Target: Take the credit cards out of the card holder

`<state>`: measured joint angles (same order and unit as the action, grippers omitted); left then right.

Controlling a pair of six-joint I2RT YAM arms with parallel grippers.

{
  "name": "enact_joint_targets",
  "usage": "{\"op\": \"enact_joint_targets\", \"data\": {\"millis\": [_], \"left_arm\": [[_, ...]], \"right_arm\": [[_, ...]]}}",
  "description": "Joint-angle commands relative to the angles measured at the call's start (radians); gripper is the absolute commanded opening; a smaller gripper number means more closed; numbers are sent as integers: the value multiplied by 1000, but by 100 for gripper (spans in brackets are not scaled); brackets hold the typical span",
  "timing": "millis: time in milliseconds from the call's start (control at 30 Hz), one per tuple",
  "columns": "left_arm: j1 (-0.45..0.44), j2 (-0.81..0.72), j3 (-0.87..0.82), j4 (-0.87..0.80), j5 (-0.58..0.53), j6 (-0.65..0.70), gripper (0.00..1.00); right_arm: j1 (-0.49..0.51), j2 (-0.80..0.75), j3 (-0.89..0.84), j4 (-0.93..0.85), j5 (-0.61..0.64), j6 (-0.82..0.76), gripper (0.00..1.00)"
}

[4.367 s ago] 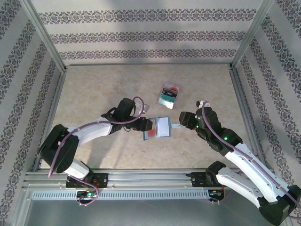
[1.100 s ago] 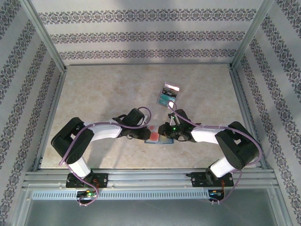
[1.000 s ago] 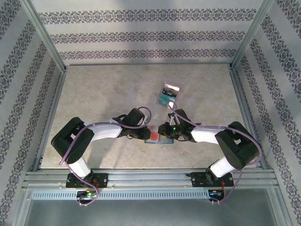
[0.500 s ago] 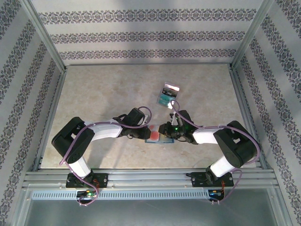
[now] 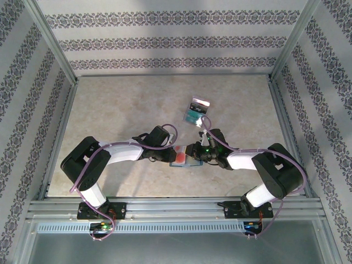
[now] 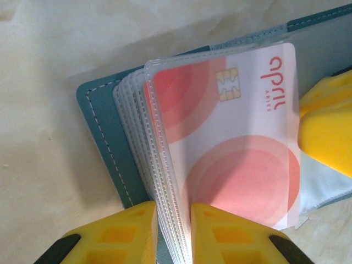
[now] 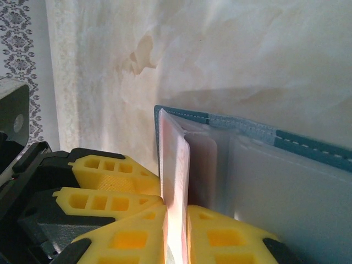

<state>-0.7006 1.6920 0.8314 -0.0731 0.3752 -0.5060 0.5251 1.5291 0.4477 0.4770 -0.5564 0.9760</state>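
Left hand (image 6: 173,214) tight on wallet (image 6: 104,137), right hand (image 7: 176,215) on pink card (image 6: 231,148)

Left gripper (image 5: 168,156) and right gripper (image 5: 192,153) tip to tip over card holder (image 5: 181,160); gap between them blocked. Finger gaps occupied: left by holder sleeves, right by pink card (image 6: 231,137). Loose cards (image 5: 197,110) off right gripper's far flank, near but apart. Open table (image 5: 110,110) off left gripper's far flank.

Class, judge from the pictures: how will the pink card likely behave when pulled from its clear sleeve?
Probably stiff: the pink card lies flat with straight edges. Likely slippery: its face looks smooth. The clear sleeves fan loosely, so they may flop and drag along.
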Motion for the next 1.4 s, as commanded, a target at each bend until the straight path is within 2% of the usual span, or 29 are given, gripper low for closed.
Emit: {"op": "enact_joint_targets", "data": {"millis": [0, 867, 1100, 1200, 1367], "left_arm": [[-12, 34, -1, -24, -38, -8, 21], [-11, 49, 17, -74, -84, -33, 19], [-11, 51, 15, -67, -80, -38, 19], [-11, 47, 15, -68, -80, -42, 19], [-11, 44, 23, -77, -78, -42, 20]], "right_arm": [[-5, 21, -15, 94, -46, 20, 18], [-74, 24, -74, 239, -103, 67, 9], [-73, 58, -89, 264, -82, 100, 14], [-70, 32, -98, 217, -49, 97, 21], [-62, 15, -97, 147, -24, 73, 22]]}}
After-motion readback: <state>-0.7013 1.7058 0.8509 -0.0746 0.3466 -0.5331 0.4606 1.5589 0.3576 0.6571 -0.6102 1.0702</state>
